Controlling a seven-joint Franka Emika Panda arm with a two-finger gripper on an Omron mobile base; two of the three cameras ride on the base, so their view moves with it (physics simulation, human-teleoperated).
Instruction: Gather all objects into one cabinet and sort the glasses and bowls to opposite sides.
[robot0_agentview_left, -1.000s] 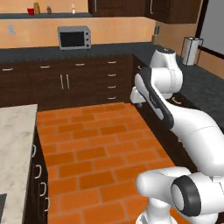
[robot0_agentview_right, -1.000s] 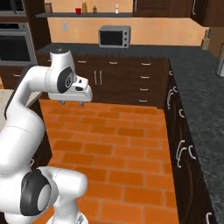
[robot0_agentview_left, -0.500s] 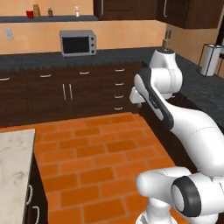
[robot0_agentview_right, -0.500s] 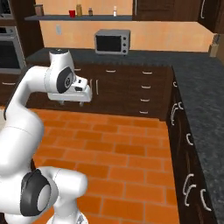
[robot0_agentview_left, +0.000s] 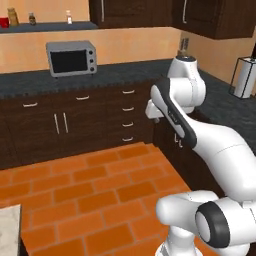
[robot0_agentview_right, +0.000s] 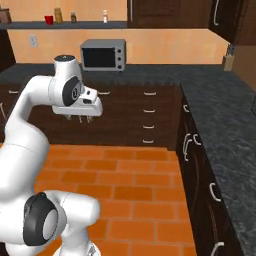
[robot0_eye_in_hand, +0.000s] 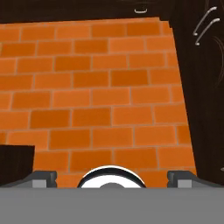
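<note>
Driving rightward: microwave (robot0_agentview_left: 71, 58) shifted left; hand (robot0_agentview_right: 84, 118) empty, fingers apart.

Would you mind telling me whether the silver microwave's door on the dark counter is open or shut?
Shut. The silver microwave shows its dark glass door flush with its front in both base views, with nothing swung outward over the dark counter.

You are looking at a home kitchen. A dark speckled counter (robot0_agentview_right: 220, 115) runs along the back wall and turns a corner down the right side, over dark brown drawer units (robot0_agentview_left: 75, 122) with small pale handles. A grey microwave (robot0_agentview_left: 71, 58) sits on the back counter against a peach wall. Dark wall cabinets (robot0_agentview_left: 135, 12) hang above. A high shelf (robot0_agentview_right: 65, 24) carries a red cup (robot0_agentview_right: 49, 19) and small bottles. The floor (robot0_eye_in_hand: 96, 87) is orange brick tile.
</note>
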